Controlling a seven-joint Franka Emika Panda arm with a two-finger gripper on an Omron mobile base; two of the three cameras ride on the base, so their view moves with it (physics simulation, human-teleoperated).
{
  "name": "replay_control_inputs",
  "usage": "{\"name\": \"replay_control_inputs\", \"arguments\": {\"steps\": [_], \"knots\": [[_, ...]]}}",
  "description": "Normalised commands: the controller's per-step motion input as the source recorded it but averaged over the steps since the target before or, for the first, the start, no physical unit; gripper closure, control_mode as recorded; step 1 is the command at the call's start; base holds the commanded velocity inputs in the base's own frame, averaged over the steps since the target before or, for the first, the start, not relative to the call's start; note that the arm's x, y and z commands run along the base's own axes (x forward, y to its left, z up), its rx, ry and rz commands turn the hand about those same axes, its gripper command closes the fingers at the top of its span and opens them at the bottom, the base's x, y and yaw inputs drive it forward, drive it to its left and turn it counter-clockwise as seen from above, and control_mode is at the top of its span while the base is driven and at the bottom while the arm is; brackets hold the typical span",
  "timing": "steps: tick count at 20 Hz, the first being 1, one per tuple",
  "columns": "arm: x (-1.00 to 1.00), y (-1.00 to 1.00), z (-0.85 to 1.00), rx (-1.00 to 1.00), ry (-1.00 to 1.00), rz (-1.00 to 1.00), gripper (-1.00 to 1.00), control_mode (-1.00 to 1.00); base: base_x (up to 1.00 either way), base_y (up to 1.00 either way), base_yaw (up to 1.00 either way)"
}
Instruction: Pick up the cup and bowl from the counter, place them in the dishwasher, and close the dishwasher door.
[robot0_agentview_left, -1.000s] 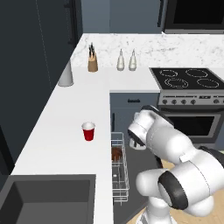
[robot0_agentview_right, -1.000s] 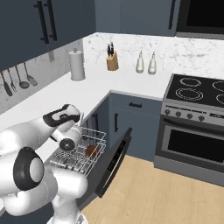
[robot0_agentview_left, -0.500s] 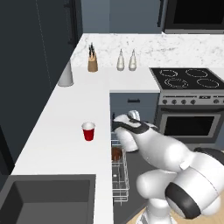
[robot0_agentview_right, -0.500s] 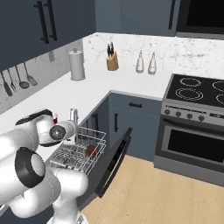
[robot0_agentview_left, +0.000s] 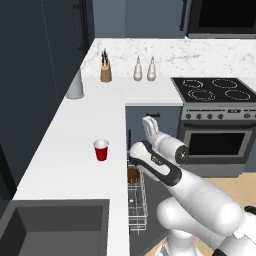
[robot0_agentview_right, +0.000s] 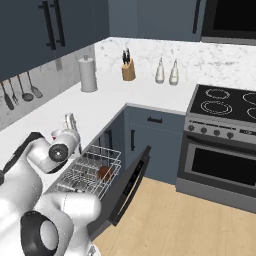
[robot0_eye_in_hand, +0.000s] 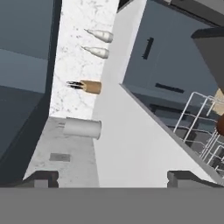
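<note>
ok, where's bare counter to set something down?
Free: the counter between the red cup and the canister, and the strip from cup to sink. Crowded: back corner by the knife block and two bottles.

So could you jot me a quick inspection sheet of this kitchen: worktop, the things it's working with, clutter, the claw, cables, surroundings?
Surface: white counter, L-shaped, faintly marbled.
Job's things: red cup upright on the counter; brown bowl in the dishwasher rack; dishwasher door open.
Clutter: knife block, two pale bottles, grey-white canister along the back.
Claw: raised above the rack, fingers apart, holding nothing.
Cables: nothing seen.
Surroundings: stove and oven, sink, utensils hanging on the wall, wooden floor.
</note>
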Motion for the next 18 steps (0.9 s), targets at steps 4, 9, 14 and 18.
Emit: {"name": "replay_control_inputs", "arguments": {"steps": [4, 9, 14, 18], "knots": [[-0.51, -0.42, 1.0, -0.1, -0.03, 0.25, -1.0, -1.0, 0.0, 0.0, 0.0], [-0.61, -0.4, 1.0, -0.27, 0.01, 0.17, -1.0, -1.0, 0.0, 0.0, 0.0], [-0.21, -0.05, 0.65, -0.4, 0.52, 0.06, -1.0, -1.0, 0.0, 0.0, 0.0], [0.0, -0.05, 0.04, -0.36, 0.79, 0.0, -1.0, -1.0, 0.0, 0.0, 0.0]]}}
